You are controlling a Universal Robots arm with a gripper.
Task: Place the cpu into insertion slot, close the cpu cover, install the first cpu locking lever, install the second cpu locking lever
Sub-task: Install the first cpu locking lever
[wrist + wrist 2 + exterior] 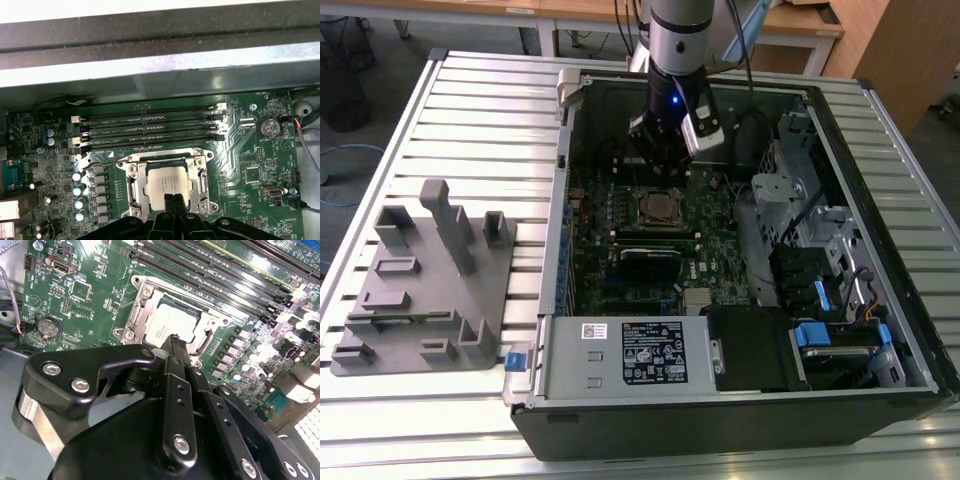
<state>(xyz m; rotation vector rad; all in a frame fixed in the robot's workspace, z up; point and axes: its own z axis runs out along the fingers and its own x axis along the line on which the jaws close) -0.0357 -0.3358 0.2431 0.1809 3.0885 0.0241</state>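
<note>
The cpu (167,186) shows its dull silver face inside the insertion slot (168,165) on the green board. Flat around it lies the cpu cover (134,186), a silver frame whose window shows the chip. A thin metal lever rod (102,163) runs along the socket's side nearest the memory slots. My gripper (173,201) hovers just over the chip's edge, its two black fingers pressed together with nothing between them. In the second wrist view the gripper (175,341) points down at the cpu (170,326). In the exterior view the gripper (658,168) hangs above the socket (660,207).
Several memory slots (150,127) lie beside the socket, and a coin battery (270,126) sits on the board. The open computer case (545,330) also holds a black card (650,262) and drive cages (820,280). A grey fixture plate (420,300) lies at the exterior view's left.
</note>
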